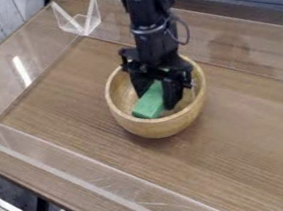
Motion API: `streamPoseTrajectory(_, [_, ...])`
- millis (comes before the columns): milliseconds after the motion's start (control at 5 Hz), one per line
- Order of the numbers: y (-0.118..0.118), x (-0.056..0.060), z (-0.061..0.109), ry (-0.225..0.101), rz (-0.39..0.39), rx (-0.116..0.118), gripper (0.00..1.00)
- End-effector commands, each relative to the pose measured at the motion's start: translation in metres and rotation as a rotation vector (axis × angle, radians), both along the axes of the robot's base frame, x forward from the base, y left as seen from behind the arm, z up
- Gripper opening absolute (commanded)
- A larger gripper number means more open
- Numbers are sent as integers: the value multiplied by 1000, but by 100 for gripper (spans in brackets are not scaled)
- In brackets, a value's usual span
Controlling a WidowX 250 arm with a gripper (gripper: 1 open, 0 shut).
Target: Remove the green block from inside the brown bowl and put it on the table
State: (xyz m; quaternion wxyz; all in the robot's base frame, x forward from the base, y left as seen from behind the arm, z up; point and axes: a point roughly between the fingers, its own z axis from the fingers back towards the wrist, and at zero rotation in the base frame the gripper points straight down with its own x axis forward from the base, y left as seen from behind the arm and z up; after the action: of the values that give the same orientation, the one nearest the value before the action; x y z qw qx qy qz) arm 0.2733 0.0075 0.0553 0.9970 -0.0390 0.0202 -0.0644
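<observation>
Gripping: we see the gripper point(155, 87) pointing straight down into the brown bowl point(131, 122), jaws drawn in tight on the green block point(148, 103).
Hold: we judge the block pinched between the two fingers, since they flank its upper end with no gap showing.
Block position: it sits inside the bowl, below the rim, slightly left of the bowl's middle in this view.
Long axis: we read it as tilted, its lower end toward the near-left wall and its upper end between the fingers.
Key relation: the bowl's thick wall rings the block on every side, so we judge the way out is upward first.
Destination: bare table point(245, 142) lies near the bowl on the right.
</observation>
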Motion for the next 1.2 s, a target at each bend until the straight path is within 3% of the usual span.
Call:
streamPoseTrajectory(0, [-14,3,22,-73,-38,-6,0])
streamPoseTrajectory(400, [-51,-3,19,-72,-124,-26,0])
streamPoseTrajectory(1000, [-108,-22,-6,-41,-244,-47,0])
